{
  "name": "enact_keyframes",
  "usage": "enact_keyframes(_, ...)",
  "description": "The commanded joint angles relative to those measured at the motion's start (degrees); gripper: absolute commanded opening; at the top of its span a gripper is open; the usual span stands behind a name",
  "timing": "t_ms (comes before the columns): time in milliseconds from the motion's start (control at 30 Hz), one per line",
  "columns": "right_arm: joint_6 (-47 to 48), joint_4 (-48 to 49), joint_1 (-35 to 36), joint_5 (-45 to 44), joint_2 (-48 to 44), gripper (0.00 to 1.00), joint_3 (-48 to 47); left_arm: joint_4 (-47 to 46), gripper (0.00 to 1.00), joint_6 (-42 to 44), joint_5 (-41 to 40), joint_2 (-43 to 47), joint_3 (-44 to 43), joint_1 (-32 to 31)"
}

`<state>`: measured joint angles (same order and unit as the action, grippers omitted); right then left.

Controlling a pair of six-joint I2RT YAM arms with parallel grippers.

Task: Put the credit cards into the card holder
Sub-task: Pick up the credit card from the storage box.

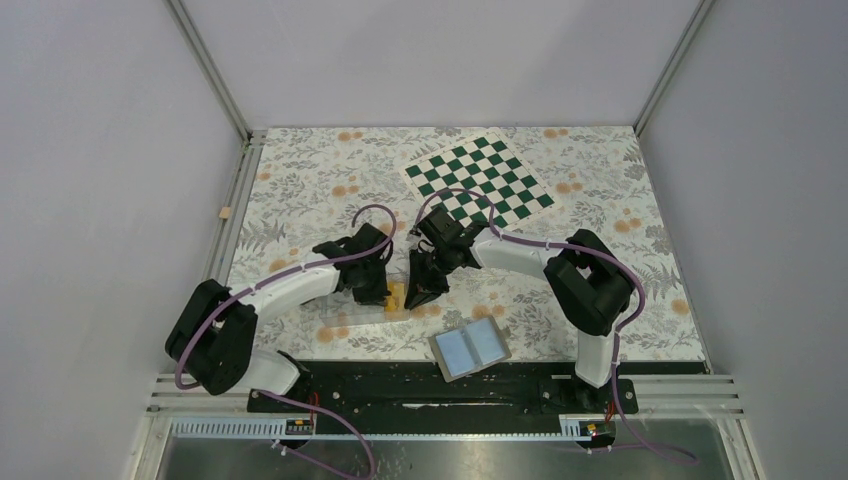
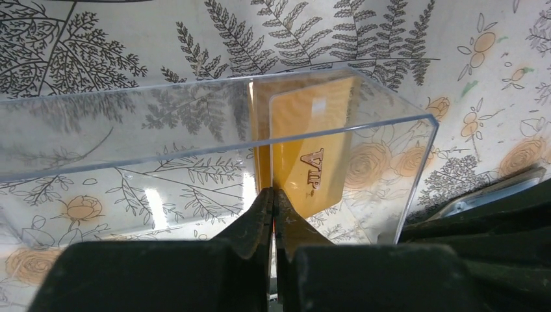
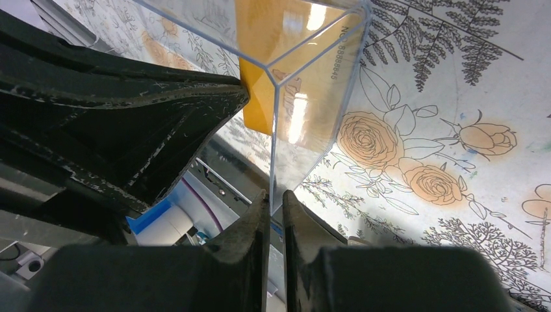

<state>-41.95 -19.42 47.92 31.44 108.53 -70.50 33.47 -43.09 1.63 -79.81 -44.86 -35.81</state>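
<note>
Nearest the arm bases, on the near side of the clear tray (image 2: 130, 130), the card holder (image 1: 470, 350) lies open and flat. Its pale pockets show no orange, so by my reading no card has been filed yet and the whole job is ahead.

At the tray itself both arms meet. The left gripper (image 2: 274, 195) is clenched on the lower edge of the credit cards (image 2: 305, 162), which stand on edge inside the tray. Two seem to overlap, and whether one or both are pinched I cannot tell. The right gripper (image 3: 276, 198) is closed on the tray's upright corner wall, apparently steadying it.

Beyond the tray, well apart, sits the chessboard (image 1: 478, 180), which has no part in this.

Only the overhead view shows the whole holder and how the arms stand around the tray. The left wrist view best shows the pinch on the card and its "VIP" lettering. Only the right wrist view shows the grip on the tray wall.
</note>
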Motion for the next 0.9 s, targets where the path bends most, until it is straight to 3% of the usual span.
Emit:
enact_keyframes(0, 0.31, 0.27, 1.37, 1.86, 1.30, 0.05, -1.11, -0.63, 0.00, 0.61, -0.86, -2.07, -3.30, -1.64)
enact_keyframes(233, 0.38, 0.36, 1.38, 2.09, 1.32, 0.05, -0.96, 1.04, 0.09, 1.35, -3.21, -4.45, -4.71, -3.26)
enact_keyframes(800, 0.29, 0.79, 1.40, 2.42, 1.39, 0.04, -0.47, 5.08, 0.05, 2.00, -7.34, -6.97, -9.22, -6.51)
enact_keyframes(867, 0.30, 0.81, 1.39, 2.44, 1.39, 0.04, -0.41, 6.25, 0.13, 1.75, -8.78, -6.89, -9.20, -6.45)
